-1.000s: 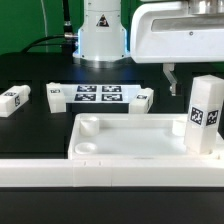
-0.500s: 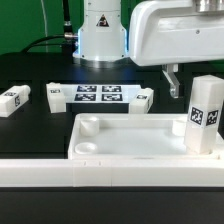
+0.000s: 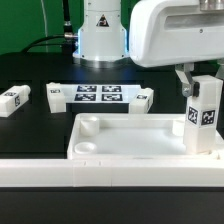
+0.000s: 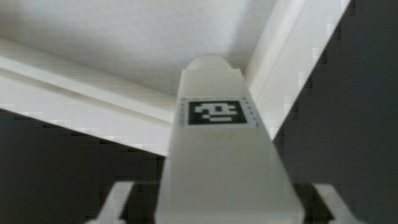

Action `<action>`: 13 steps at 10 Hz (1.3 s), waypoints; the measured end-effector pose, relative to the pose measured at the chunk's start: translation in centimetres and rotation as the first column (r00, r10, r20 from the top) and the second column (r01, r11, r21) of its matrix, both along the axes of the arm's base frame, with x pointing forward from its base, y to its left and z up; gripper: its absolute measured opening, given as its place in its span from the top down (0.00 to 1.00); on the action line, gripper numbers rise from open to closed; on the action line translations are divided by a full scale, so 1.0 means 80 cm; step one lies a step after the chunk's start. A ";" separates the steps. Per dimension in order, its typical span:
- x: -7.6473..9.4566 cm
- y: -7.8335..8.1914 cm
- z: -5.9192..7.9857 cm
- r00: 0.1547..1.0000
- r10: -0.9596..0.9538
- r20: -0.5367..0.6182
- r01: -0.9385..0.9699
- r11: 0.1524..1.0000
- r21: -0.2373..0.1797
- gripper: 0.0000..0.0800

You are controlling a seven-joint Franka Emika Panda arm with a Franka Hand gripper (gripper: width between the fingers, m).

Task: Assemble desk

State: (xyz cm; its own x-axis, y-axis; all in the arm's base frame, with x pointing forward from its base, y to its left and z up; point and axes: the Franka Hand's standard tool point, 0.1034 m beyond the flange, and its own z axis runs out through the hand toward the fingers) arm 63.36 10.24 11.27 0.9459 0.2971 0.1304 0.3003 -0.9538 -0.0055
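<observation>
Fig.: gripper [image 3: 197, 85] turned in place over upright leg [image 3: 205, 120] in tabletop [image 3: 130, 152] corner | fingers [image 3: 184, 82] astride leg top, grip unconfirmed | screw-in likely next.

The way straight down is blocked: 1 upright leg [image 3: 205, 125] stands directly beneath the gripper [image 3: 202, 84], its top between the 2 fingers. Below the gripper, toward the exterior view's left, the tabletop [image 3: 120, 151] has a raised rim around a bare, open tray. Farther to that side and behind the tabletop, the marker board [image 3: 98, 95] and 3 lying legs [image 3: 146, 98] sit low on the black table [image 3: 40, 125], with open air above them. The long white bar [image 3: 60, 172] walls off the near side below.
</observation>
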 end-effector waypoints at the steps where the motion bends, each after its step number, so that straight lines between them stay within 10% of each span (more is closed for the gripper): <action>1: 0.000 0.000 0.000 1.000 -0.023 -0.001 0.023 1.000 0.003 0.64; 7: 0.000 -0.002 -0.002 0.895 -0.446 -0.023 0.447 0.893 0.057 0.64; 13: -0.002 -0.001 -0.003 0.495 -0.864 -0.090 0.869 0.489 0.075 0.64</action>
